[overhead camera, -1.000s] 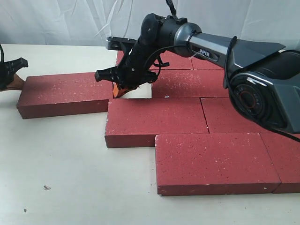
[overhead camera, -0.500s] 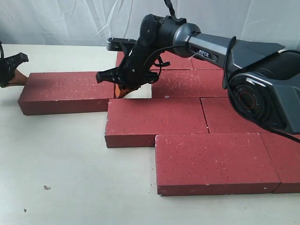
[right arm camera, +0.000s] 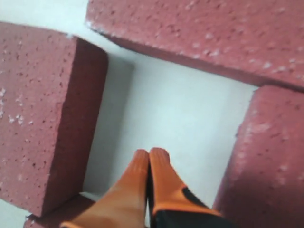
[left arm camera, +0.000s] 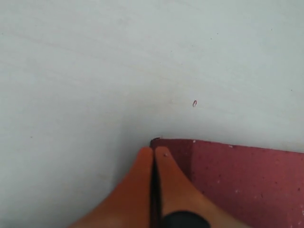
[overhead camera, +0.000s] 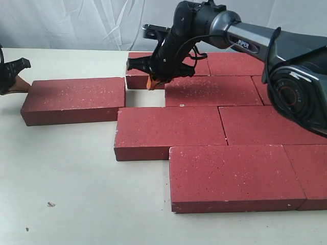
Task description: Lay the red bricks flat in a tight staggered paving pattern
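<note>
- Right hand (overhead camera: 152,82) hangs in the upper middle of the frame, its orange fingers pinched tight together with nothing between them, tips over a bare gap (overhead camera: 145,98) in the paving.
- Left hand (overhead camera: 13,76) waits at the far left edge, clamped closed and empty too, tips right at the end corner of the loose brick (overhead camera: 74,99); whether they touch it is hard to call.
- Red bricks (overhead camera: 168,130) lie flat on the pale surface (overhead camera: 76,194), filling centre and right in close, staggered rows.
- Loose brick lies left of centre, with the gap keeping it apart from its row neighbour (overhead camera: 212,91).
- Up close, brick walls border the gap on all four sides.
</note>
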